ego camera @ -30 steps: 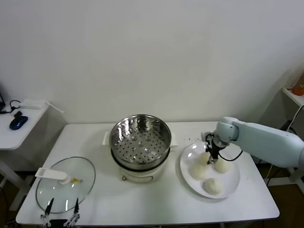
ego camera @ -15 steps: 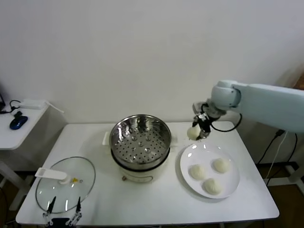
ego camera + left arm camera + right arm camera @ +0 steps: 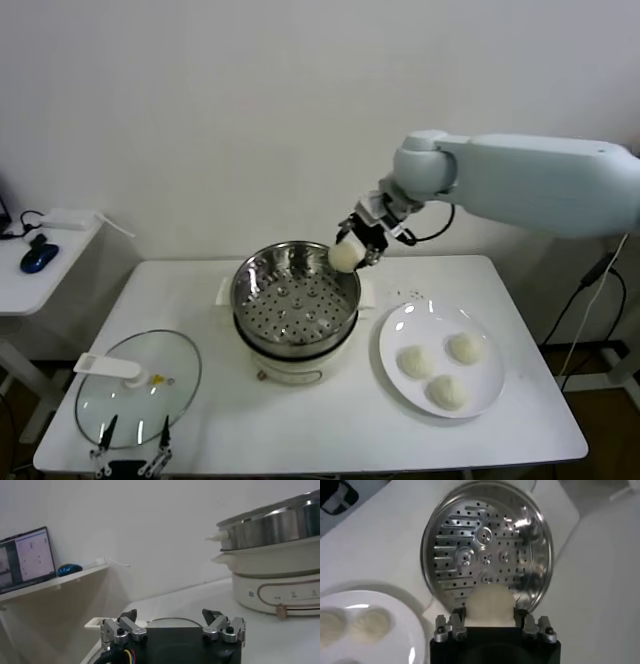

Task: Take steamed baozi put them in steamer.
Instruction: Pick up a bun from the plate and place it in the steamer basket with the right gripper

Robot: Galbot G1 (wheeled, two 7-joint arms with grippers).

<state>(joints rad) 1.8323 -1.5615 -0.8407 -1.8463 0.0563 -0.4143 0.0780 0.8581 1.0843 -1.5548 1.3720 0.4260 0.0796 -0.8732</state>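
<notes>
Baozi (image 3: 344,256), one of four, is clamped between the fingers of the right end effector (image 3: 352,250) in the head view, raised over the right rim of the steamer (image 3: 296,300). The steamer's perforated floor carries nothing. Three more buns (image 3: 440,368) lie on a white plate (image 3: 488,395) on the desk (image 3: 330,430), to the right of the steamer and apart from it. A glass lid (image 3: 138,388) with a white handle lies flat near the desk's front left corner. The left end effector (image 3: 130,462) shows only as finger tips at the lower edge of the view, next to that lid; the rest of it is cut off.

Left wrist view: the left end effector (image 3: 173,630) sits low over the desk with its fingers spread apart and nothing between them. Part of the steamer (image 3: 280,555) is visible, its right side cut off by the frame. A side shelf (image 3: 55,577) carries a laptop (image 3: 27,555) and a blue computer mouse.

Right wrist view: the right end effector (image 3: 490,622) grips the bun (image 3: 490,604) on both sides; the bun's lower part is hidden behind the end effector body. The steamer basket (image 3: 485,555) lies directly beyond it. The plate (image 3: 385,625) is cut off at the edge, with two buns (image 3: 355,624) faintly visible on it.
</notes>
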